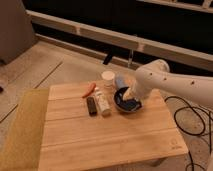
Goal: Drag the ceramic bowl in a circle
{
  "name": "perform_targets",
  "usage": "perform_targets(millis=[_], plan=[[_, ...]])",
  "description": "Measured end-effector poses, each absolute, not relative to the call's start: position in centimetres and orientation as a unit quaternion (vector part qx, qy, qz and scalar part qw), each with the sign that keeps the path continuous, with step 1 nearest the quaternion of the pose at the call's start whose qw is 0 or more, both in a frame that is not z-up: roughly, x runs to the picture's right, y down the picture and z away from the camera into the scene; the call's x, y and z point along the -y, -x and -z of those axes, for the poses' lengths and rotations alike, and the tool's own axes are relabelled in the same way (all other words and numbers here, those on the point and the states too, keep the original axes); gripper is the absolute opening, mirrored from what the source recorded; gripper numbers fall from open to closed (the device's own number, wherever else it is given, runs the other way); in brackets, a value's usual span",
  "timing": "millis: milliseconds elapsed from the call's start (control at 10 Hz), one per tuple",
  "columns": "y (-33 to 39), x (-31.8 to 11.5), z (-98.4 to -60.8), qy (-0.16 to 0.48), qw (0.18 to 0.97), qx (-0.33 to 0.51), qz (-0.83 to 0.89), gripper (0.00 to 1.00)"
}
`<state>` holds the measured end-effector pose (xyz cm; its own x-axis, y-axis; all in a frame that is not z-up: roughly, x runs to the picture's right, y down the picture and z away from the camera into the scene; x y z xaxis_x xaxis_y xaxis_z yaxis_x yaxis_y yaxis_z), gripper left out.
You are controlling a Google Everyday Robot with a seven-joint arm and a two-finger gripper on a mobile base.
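The ceramic bowl, dark, glossy and shallow, sits on the wooden table right of centre near the far edge. My white arm reaches in from the right. Its gripper hangs down over the bowl's inside at the middle, and it hides part of the far rim. Whether it touches the bowl does not show.
Left of the bowl lie a white bottle, a black bar and a red-orange item. A white cup and a pale blue object stand behind. A yellowish mat flanks the table's left. A black cable runs on the floor at right.
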<state>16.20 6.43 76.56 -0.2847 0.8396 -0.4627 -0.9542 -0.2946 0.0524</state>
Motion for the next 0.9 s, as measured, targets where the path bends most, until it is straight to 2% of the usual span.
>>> perform_targets(millis=[400,900], plan=[[-16.1,-6.3,-76.5,0.175,0.574,-0.162,-0.783,0.65],[-21.5,-8.5,-80.5,0.094,0.546,-0.271,-0.787,0.65]])
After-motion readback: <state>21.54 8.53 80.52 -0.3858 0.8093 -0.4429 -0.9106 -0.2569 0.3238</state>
